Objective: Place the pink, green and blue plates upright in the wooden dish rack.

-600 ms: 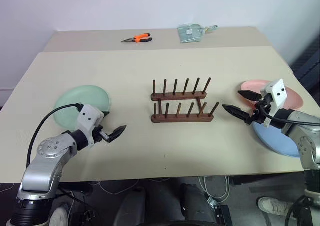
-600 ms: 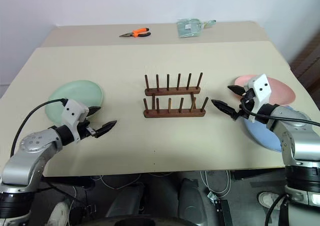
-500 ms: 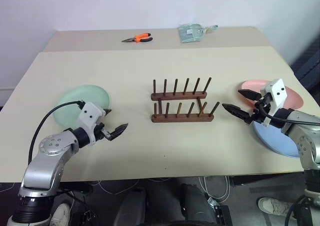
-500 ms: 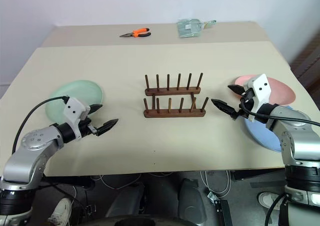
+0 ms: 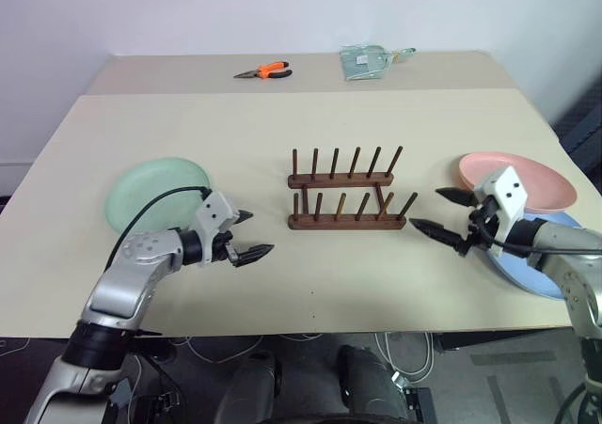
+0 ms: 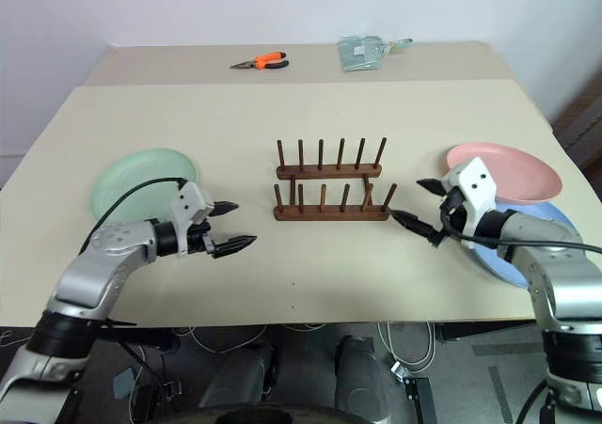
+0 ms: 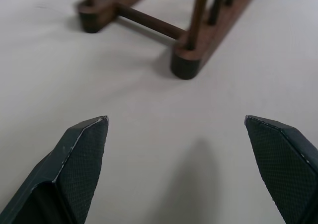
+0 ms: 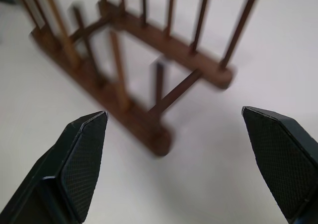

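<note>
Left gripper (image 5: 246,234): fingers (image 7: 82,154) spread wide, nothing between them, low over bare surface (image 5: 310,283) and aimed toward the near left end of the wooden dish rack (image 5: 348,198). Right gripper (image 5: 444,212): fingers (image 8: 82,157) likewise splayed and empty, pointing at the rack's right end from just beside it. Neither touches anything.

Rack stands mid-surface, both peg rows bare. Green plate (image 5: 155,192) lies flat to the left, behind the left gripper. Pink plate (image 5: 517,178) lies flat on the right; blue plate (image 5: 531,264) sits nearer the front edge, tucked partly under the pink one and behind the right arm. Orange pliers (image 5: 265,70) and a clear packet (image 5: 367,62) far back, out of the way.

Judgement: nothing racked yet; step in hand is bringing the grippers to the rack. Both grippers face the rack, away from their plates, so each must later turn back to a rim. Green is the easier start: alone, rim free all round. On the right, pink should go before blue, since it overlaps it. Flat shallow plates give little to bite, so work one finger under the rim, perhaps at the surface edge. Risk: skidding the plate, or knocking the light rack when slotting between pegs.
</note>
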You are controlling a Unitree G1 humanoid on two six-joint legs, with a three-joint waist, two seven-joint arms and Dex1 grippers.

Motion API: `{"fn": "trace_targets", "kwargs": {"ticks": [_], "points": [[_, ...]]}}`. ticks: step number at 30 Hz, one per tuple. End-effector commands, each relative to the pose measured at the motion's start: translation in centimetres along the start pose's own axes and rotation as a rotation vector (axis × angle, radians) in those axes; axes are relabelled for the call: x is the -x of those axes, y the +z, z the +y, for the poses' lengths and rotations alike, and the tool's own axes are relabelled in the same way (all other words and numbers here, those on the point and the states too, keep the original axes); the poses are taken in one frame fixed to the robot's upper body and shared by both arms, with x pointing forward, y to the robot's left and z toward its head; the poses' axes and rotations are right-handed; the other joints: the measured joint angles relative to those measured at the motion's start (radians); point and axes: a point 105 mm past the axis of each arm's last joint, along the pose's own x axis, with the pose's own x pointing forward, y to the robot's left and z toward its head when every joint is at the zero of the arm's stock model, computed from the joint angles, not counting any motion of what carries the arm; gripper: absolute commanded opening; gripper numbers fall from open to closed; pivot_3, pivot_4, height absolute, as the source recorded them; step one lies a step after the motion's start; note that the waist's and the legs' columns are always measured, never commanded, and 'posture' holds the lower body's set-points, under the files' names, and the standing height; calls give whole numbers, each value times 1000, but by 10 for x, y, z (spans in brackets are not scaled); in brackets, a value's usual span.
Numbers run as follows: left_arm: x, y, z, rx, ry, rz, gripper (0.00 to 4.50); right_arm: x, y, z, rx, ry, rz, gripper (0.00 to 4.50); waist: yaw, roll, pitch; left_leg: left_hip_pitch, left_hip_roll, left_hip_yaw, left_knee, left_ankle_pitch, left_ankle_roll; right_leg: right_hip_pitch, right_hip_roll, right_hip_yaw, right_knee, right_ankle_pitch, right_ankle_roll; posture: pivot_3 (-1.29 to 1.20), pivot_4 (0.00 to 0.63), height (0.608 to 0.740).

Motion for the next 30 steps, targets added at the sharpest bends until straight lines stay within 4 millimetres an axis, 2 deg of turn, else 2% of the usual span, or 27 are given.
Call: {"fn": "trace_targets", "kwargs": {"ticks": [1, 5, 7, 10, 14, 15, 16, 23, 27, 30], "points": [[-26, -2, 0, -39, -85, 8, 4500, 3, 8, 16, 21, -15, -43, 4419, 3, -1, 0, 0, 0, 0, 0, 0, 0, 0, 0, 0, 0, 0, 0, 0, 150, 740], [-59, 8, -3, -35, -177, -17, 4500, 7, 0, 32, 11, -41, -21, 4419, 12, 0, -1, -3, -1, -2, 4, 0, 1, 0, -1, -1, 0, 1, 2, 0, 150, 740], [-69, 10, 0, -44, -186, -22, 4500, 9, -1, 38, 6, -57, -21, 4419, 13, 0, -1, -5, -1, -3, 8, -1, 2, 0, 0, -2, 0, 1, 2, 0, 150, 740], [-83, 14, -2, -64, -204, -29, 3178, 14, -4, 42, 2, -80, -9, 4500, 19, 0, -1, -5, -1, -2, 11, -2, 3, 1, 0, -2, 0, -1, 6, 0, 150, 740], [-85, 13, -8, -97, -236, -41, 1196, 14, -7, 40, 11, -97, 3, 4500, 19, 0, -1, -5, -1, -2, 11, -2, 4, 1, -1, -2, 0, -1, 6, 0, 150, 740], [-84, 13, -9, -107, -242, -42, 793, 13, -8, 40, 14, -99, 5, 4500, 20, 0, -2, -5, -1, -2, 11, -2, 4, 1, 0, -2, 0, -1, 6, 0, 150, 740], [-82, 13, -12, -130, -254, -47, 775, 14, -8, 38, 14, -100, 6, 4500, 19, 1, -2, -5, -1, -2, 11, -2, 4, 1, 0, -2, 0, -1, 6, 0, 150, 740], [-56, 18, -34, -207, -385, -68, 775, 25, -22, 37, 5, -39, 90, 4500, 19, 1, -2, -5, -1, -2, 11, -3, 4, 1, 0, -2, 0, -1, 6, 0, 150, 740], [-45, 15, -40, -197, -420, -45, 2715, 31, -31, 35, 9, -35, 133, 4500, 19, 1, -2, -5, 0, -2, 11, -3, 4, 1, 0, -2, 0, -2, 4, 0, 150, 740], [-45, 4, -26, -215, -319, 13, 4270, 33, -38, 34, 19, -35, 162, 4500, 22, 1, -2, -5, 0, -2, 11, -3, 4, 1, 0, -2, 0, -3, 4, 0, 150, 740]]}}
